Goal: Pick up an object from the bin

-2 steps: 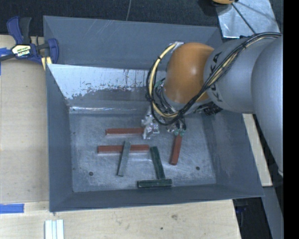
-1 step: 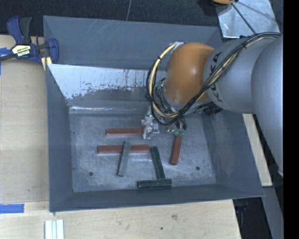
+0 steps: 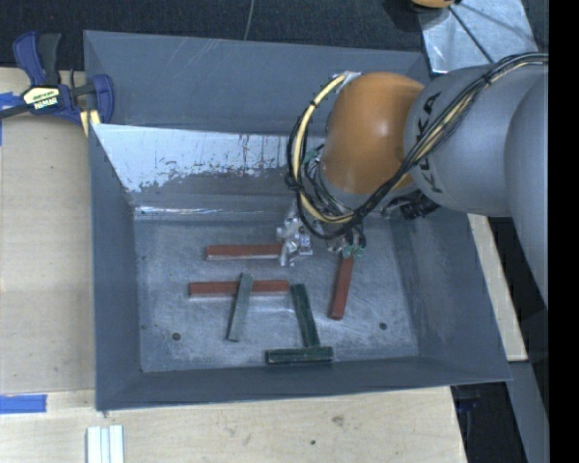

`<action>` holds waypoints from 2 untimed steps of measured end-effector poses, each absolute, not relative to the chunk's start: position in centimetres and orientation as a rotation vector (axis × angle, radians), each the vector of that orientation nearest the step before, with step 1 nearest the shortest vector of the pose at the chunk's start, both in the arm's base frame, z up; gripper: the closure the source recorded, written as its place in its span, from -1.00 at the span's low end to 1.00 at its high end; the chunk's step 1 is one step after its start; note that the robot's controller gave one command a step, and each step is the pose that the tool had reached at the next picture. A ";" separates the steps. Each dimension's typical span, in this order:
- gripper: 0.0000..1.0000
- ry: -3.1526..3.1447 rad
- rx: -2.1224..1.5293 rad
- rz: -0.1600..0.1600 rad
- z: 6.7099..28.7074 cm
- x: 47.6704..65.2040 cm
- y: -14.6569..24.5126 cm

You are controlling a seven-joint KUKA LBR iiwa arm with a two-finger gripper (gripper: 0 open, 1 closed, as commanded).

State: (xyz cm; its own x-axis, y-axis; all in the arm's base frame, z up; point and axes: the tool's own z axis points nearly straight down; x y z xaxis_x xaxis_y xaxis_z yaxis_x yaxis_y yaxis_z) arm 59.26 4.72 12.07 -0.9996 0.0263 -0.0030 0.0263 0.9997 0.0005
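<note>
Okay, you've got the gripper [image 3: 292,241] down low near the middle of the bin [image 3: 116,287], right at the right-hand end of the top brown stick [image 3: 241,252]. That stick lies flat on the floor in the back half of the bin, its long axis running left to right across the view, almost parallel to the back wall, with its right end meeting the gripper's metal tip. Clenched or released, you cannot tell from up here: the orange cover [image 3: 367,133] and the cable loops hang over the wrist.

Just in front, a second brown stick [image 3: 212,288] lies the same way, left to right. A grey stick [image 3: 237,309] crosses over it, nearly up-and-down in the view, its top leaning slightly right. Beside that, a green stick [image 3: 304,316] slants from the second brown stick's right end toward the front wall. Its lower end comes close to the front green stick [image 3: 299,356], which lies left to right tight along the foot of that wall. Right of the gripper, a third brown stick [image 3: 341,287] runs nearly up-and-down, its top end tucked under the wrist.

For room, you have bare floor from the top brown stick's left end out to the left wall, a clear strip between it and the back wall, and open floor to the right of the third brown stick.

Reading-wise, the arm [image 3: 482,133] carries KUKA in dark letters on its grey shell, partly crossed by cables
</note>
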 end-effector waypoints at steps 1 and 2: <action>1.00 3.133 0.036 0.002 13.2 59.8 5.5; 1.00 3.138 -0.032 -0.001 22.8 60.5 6.3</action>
